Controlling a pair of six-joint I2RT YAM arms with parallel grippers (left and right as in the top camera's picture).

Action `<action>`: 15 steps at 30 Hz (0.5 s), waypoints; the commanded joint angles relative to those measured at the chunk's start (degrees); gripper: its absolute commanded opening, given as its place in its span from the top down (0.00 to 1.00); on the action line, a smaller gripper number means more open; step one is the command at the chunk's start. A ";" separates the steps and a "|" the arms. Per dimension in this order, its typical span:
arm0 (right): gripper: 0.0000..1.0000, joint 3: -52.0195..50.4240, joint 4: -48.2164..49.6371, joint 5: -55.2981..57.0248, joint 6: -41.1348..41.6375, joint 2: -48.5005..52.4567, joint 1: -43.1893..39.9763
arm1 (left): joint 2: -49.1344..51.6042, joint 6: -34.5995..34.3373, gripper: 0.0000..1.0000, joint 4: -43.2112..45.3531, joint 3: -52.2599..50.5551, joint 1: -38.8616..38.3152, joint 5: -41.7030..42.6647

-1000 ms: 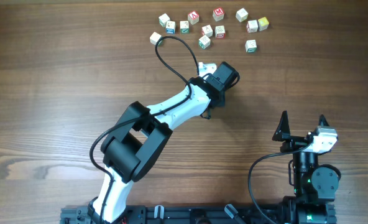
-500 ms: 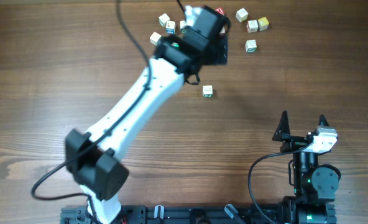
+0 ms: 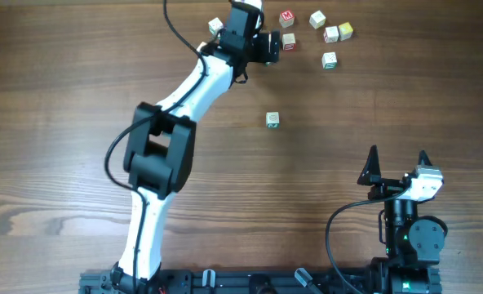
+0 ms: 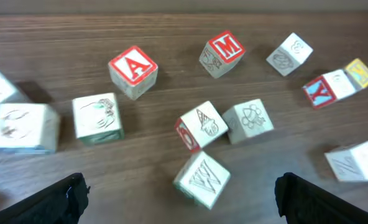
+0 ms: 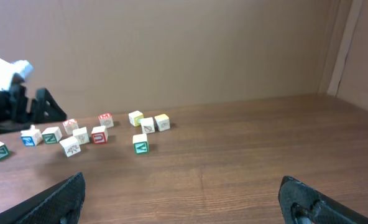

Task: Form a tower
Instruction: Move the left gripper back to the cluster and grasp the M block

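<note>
Left wrist view has our left gripper (image 4: 181, 186) spread wide over the W cube (image 4: 201, 179), a neighbour cube (image 4: 199, 126) just beside it, so closing could snag both; our tower, so far one lone cube (image 3: 272, 120), sits well behind these fingers, and the right gripper (image 3: 397, 157) gapes too.

Light is even and soft from above, so the desk (image 3: 78, 122) looks flat and the cubes (image 4: 133, 70) throw only faint shadows. Left wrist view is smeary, worst at the left edge. Right wrist view is sharper, but the right claw (image 5: 181, 196) looks dark and fuzzy in the corners.
</note>
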 commanded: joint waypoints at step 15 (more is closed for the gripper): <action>0.00 -0.07 0.26 -0.70 -0.68 -0.24 -0.35 | 6.56 8.26 0.71 0.70 0.37 0.15 6.45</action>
